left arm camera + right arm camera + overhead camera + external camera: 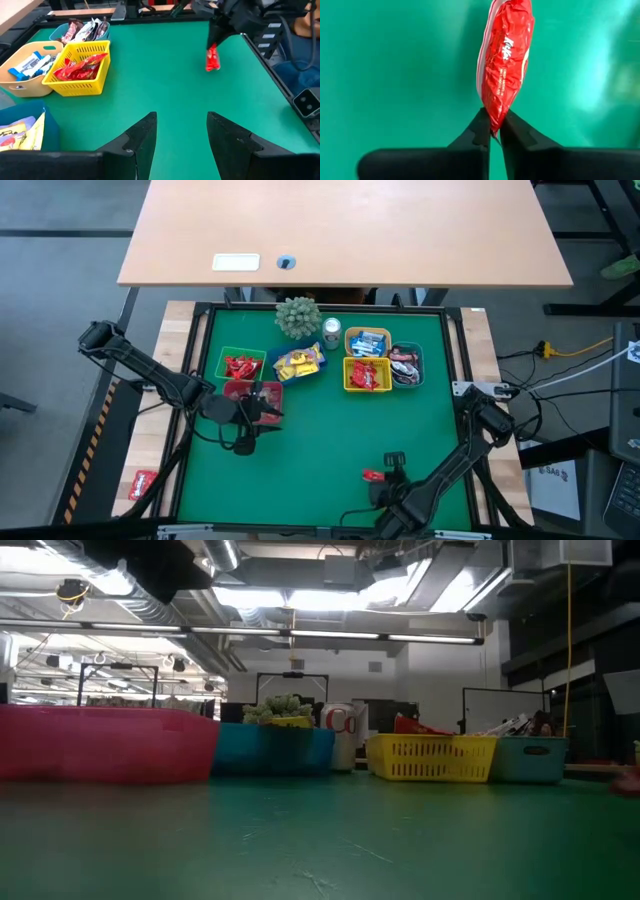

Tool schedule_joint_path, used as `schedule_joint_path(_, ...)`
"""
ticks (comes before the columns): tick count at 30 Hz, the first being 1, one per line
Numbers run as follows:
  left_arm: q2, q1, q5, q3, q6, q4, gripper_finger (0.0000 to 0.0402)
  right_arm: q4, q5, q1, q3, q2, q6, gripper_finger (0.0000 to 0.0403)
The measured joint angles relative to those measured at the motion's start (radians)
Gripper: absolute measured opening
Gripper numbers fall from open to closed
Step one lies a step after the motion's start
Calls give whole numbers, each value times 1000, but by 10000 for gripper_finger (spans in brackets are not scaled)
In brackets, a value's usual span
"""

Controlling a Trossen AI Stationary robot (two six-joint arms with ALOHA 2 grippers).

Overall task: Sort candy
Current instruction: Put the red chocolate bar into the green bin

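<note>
At the near edge of the green mat (pixel 330 430), the right gripper (pixel 492 131) is pinching the end of a red KitKat candy (pixel 506 60) between its two dark fingers, which are pressing almost together on the wrapper; in the high view that candy (pixel 373 476) is held in the gripper above the mat near the front right. Farther in and to the left, the left gripper (pixel 180 132) is hovering with its fingers partly open and nothing between them, just in front of a red bin (pixel 240 391). Beyond it, a row of bins is sitting along the far side of the mat: a green bin (pixel 224 358) holding red candies, a blue bin (pixel 318 370) holding yellow ones, a yellow basket (pixel 347 376) holding red ones, a tan bin (pixel 350 338) holding blue-and-white ones, and a teal bin (pixel 419 363) holding dark ones. A silver can (pixel 331 331) and a small green plant (pixel 298 316) are standing behind them. One more red candy (pixel 142 483) is lying off the mat on the wooden table edge at the left.
</note>
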Motion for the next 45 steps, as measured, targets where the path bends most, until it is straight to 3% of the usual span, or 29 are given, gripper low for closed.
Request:
schedule_joint_path(4,0,0,0,0,0,30,160,-86,52,-26,0,-45,-41,9)
schedule_joint_path(10,0,0,-8,0,10,94,160,-106,121,-75,0,-135,-157,25)
schedule_joint_path(16,0,0,-8,0,175,170,160,-100,229,-160,0,-236,-321,17)
schedule_joint_path(23,0,0,-9,0,288,197,160,61,238,-335,0,-287,-504,21)
schedule_joint_path(30,0,0,6,0,290,188,160,277,5,-490,0,-263,-622,27)
schedule_joint_path(40,0,0,-30,0,295,184,160,532,-156,-611,0,-263,-623,28)
schedule_joint_path(45,0,1,-52,0,327,184,160,581,-163,-622,0,-263,-620,28)
